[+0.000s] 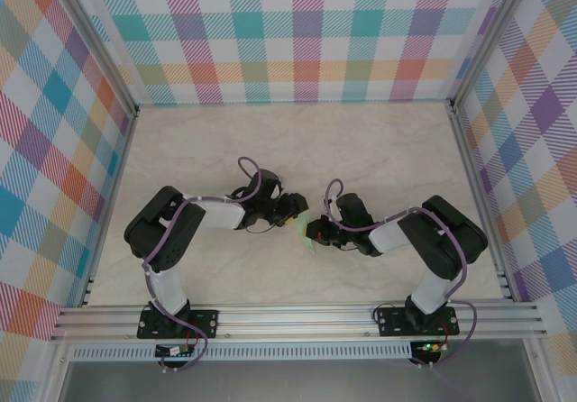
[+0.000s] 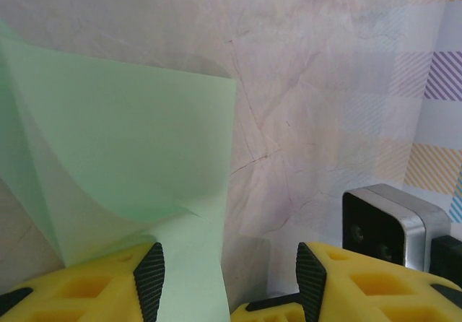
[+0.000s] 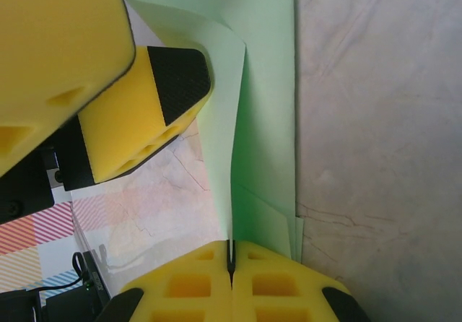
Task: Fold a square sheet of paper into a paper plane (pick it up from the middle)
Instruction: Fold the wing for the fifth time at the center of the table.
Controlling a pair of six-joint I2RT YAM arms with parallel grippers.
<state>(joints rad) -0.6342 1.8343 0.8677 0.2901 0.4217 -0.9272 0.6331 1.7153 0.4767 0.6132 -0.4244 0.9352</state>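
Curled square sheet of paper [image 2: 123,141] inside the parted left claw [image 2: 229,271]

Bright, even, soft light leaves faint shadows on the table [image 1: 379,141], glows through the paper [image 2: 115,141], and wrist views blur up close.

1. In your left wrist view, the square sheet of paper [image 2: 115,156] runs off the left and bottom edges; the left hand [image 2: 227,264] is cut off below.
2. Right wrist view: it leaves the top edge; the right hand [image 3: 232,253] is cropped below.
3. From above, you'll find the hands hide most of it; its shape is unreadable.
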